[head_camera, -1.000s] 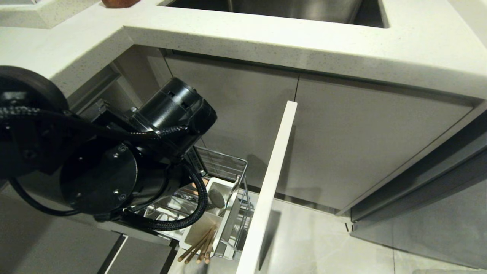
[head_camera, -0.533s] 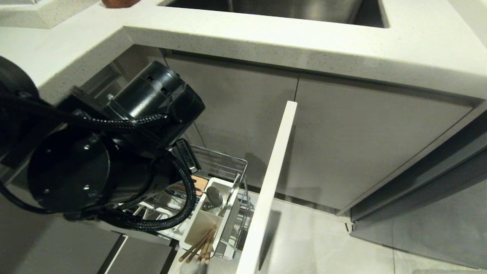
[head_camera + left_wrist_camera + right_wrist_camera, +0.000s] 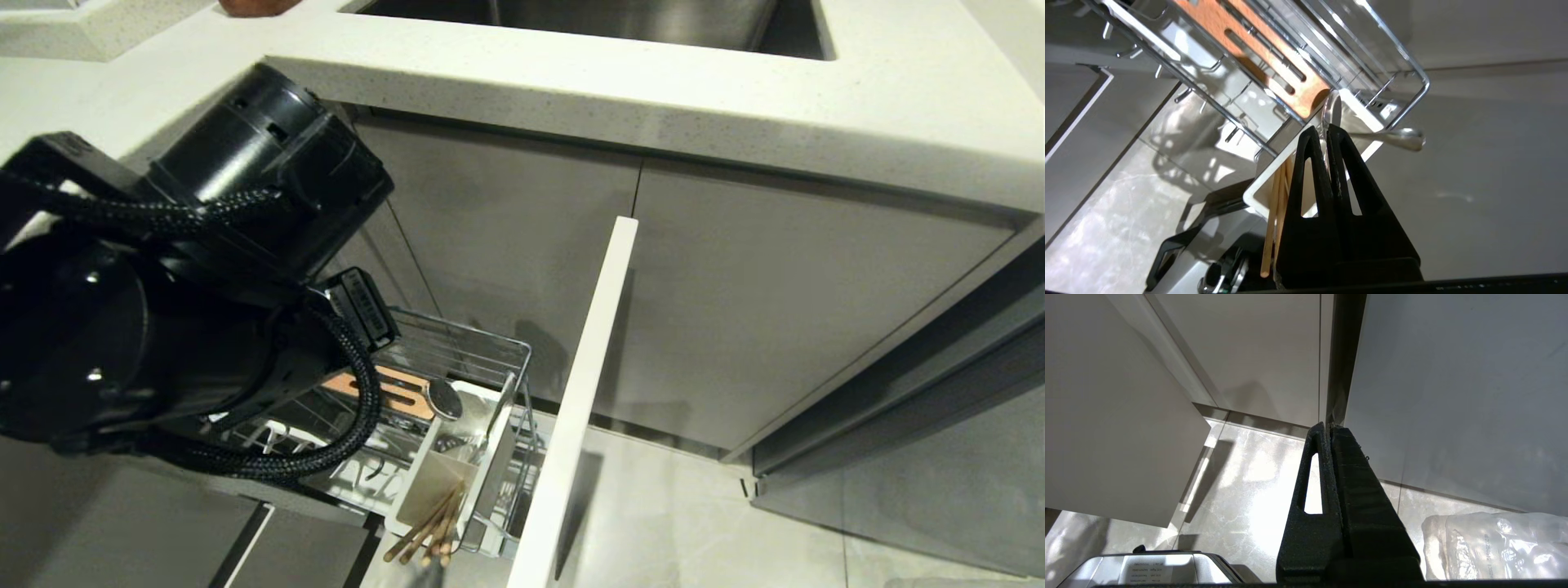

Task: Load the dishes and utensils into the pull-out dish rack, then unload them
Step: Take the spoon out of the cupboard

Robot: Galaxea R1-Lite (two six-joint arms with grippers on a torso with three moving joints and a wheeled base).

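Observation:
My left gripper (image 3: 1325, 130) is shut on the shiny metal spoon (image 3: 1399, 137), pinching it by its handle just above the white utensil caddy (image 3: 1252, 195). In the head view the spoon (image 3: 445, 398) hangs over the caddy (image 3: 491, 482) while the big black left arm hides the fingers. The light-wood chopsticks (image 3: 430, 531) (image 3: 1274, 212) stand in the caddy's near compartment. The pull-out dish rack (image 3: 478, 347) (image 3: 1410, 69) is drawn out, with its wooden slotted strip (image 3: 402, 389) showing. The dishes are out of view. My right gripper (image 3: 1329, 426) is parked, shut and empty.
The rack's pale cabinet front (image 3: 581, 384) juts out to the right of the caddy. Above are the speckled countertop (image 3: 735, 90) and the steel sink (image 3: 612, 20). A clear plastic bag (image 3: 1490, 543) lies on the tiled floor near the right gripper.
The left arm has risen up and to the left, carrying the spoon with it. The spoon's bowl sits higher over the caddy and more of the wooden strip shows.

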